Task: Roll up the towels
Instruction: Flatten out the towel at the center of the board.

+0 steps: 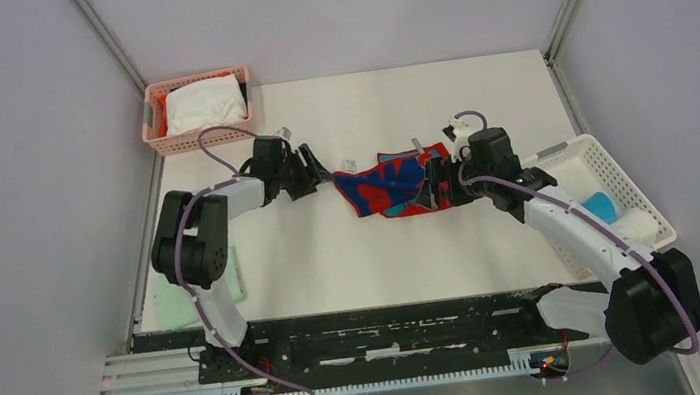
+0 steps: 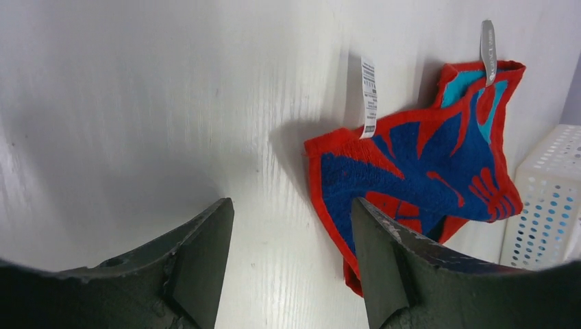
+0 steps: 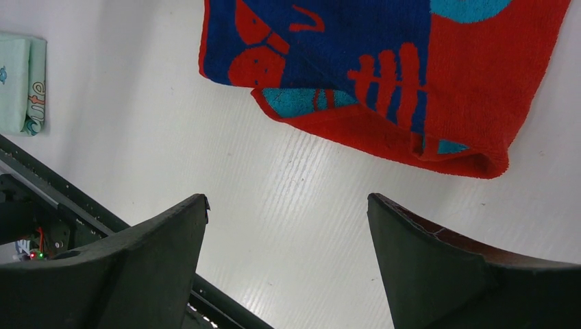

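Towel work, as I see it from the desk: the red towel (image 1: pixel 393 184) with its dark-blue blotches lies near the middle of the table (image 1: pixel 353 257), rumpled and partly folded over itself, not rolled. A white care label (image 2: pixel 368 96) sticks out from its left corner and a grey loop (image 2: pixel 487 51) from the far edge.

My left gripper (image 1: pixel 318 173) sits just beside that left corner without touching it. In the left wrist view its jaws stand apart with the towel's left edge showing between them, and the towel runs on behind and past the right-hand finger. It holds nothing.

My right gripper (image 1: pixel 435 187) is at the towel's right edge. The right wrist view shows both fingers spread wide over bare table and the towel's folded red hem lying just beyond the tips, so that hand is empty too.

The white towel (image 1: pixel 204 105) lies crumpled in the pink basket (image 1: pixel 157 135) at the far left corner. The turquoise towel (image 1: pixel 601 207) sits in the white basket (image 1: pixel 613 160) on the right; it looks rolled, and something pale lies beside it that I cannot make out. A mint-green cloth (image 1: pixel 172 302) lies flat at the near left edge.
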{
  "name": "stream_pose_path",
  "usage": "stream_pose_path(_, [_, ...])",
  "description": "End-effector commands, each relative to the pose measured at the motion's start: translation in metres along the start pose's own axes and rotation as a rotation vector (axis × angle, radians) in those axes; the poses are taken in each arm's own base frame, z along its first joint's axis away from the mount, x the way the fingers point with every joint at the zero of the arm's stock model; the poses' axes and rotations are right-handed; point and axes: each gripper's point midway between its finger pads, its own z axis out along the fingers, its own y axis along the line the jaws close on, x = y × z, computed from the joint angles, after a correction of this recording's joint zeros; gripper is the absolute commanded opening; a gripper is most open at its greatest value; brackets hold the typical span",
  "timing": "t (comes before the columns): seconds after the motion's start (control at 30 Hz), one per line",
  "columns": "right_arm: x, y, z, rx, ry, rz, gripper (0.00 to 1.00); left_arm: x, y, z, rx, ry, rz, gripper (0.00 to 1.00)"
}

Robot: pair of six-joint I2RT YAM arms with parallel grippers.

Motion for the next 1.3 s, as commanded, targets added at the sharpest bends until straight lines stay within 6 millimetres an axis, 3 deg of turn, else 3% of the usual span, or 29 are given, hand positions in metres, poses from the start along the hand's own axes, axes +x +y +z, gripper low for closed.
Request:
stream_pose_path(0.0, [-0.025, 0.009, -0.002, -0.016, -0.077, -0.042, 0.94, -0.018, -0.039, 0.009, 0.224, -0.016, -0.008, 0.7])
stream_pose_path(0.17, [-0.027, 0.011, -0.003, -0.026, -0.085, -0.047, 0.94, -0.005, -0.034, 0.028, 0.26, 0.042, -0.032, 0.67])
stream_pose_path(0.4, [-0.027, 0.013, -0.003, -0.031, -0.088, -0.053, 0.94, 0.005, -0.04, 0.037, 0.322, 0.063, -0.038, 0.56])
stream_pose_path(0.53, [-0.027, 0.015, -0.004, -0.036, -0.088, -0.057, 0.94, -0.008, -0.057, 0.027, 0.415, 0.012, -0.029, 0.35])
stream_pose_path(0.7, [-0.029, 0.017, -0.003, -0.036, -0.09, -0.06, 0.94, -0.037, -0.099, -0.012, 0.552, -0.081, 0.018, 0.05])
stream_pose_path(0.73, [-0.03, 0.017, -0.003, -0.033, -0.092, -0.059, 0.94, -0.042, -0.107, -0.021, 0.564, -0.094, 0.029, 0.03])
stream_pose_path(0.83, [-0.033, 0.016, -0.004, -0.016, -0.1, -0.056, 0.93, -0.061, -0.129, -0.052, 0.578, -0.151, 0.075, 0.03])
stream_pose_path(0.97, [-0.039, 0.012, -0.007, 0.024, -0.116, -0.056, 0.93, -0.093, -0.135, -0.092, 0.419, -0.224, 0.138, 0.03])
stream_pose_path(1.13, [-0.047, 0.009, -0.007, 0.054, -0.133, -0.051, 0.92, -0.154, -0.135, -0.163, 0.135, -0.386, 0.269, 0.03])
stream_pose_path(1.27, [-0.056, 0.009, -0.008, 0.064, -0.157, -0.047, 0.92, -0.189, -0.156, -0.221, 0.027, -0.499, 0.354, 0.03])
